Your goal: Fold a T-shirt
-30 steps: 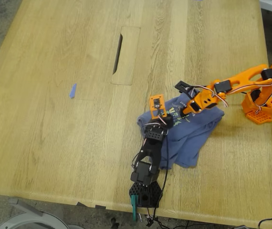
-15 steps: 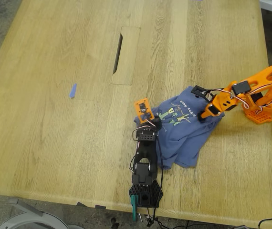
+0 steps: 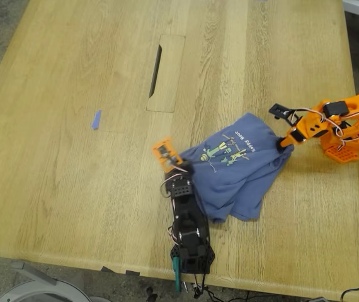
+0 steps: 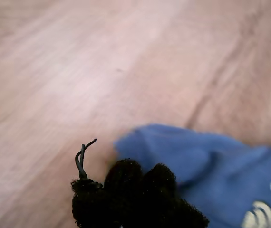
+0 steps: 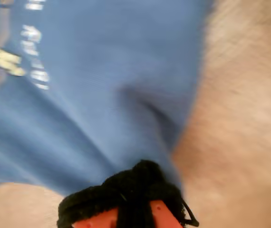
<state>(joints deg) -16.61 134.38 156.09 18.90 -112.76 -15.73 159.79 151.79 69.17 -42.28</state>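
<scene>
Gripper work first: my first gripper (image 3: pixel 184 167), on the black arm, is pinching the edge of the large slate-blue cotton T-shirt (image 3: pixel 236 170) nearest the exterior view's left, and my second gripper (image 3: pixel 284 141), on the orange arm, is clamped on the opposite edge. Over the last second we have drawn the two apart, the black arm swinging toward the exterior view's left and the orange arm retreating to its right. The bunched heap has opened out, and the green-and-yellow cartoon print (image 3: pixel 230 147) with its white lettering now lies exposed. The shirt rests on the pale wooden desk (image 3: pixel 72 176), right of centre in that view, its lower part still doubled under. We judge this as spreading before any fold; more flattening is needed.
</scene>
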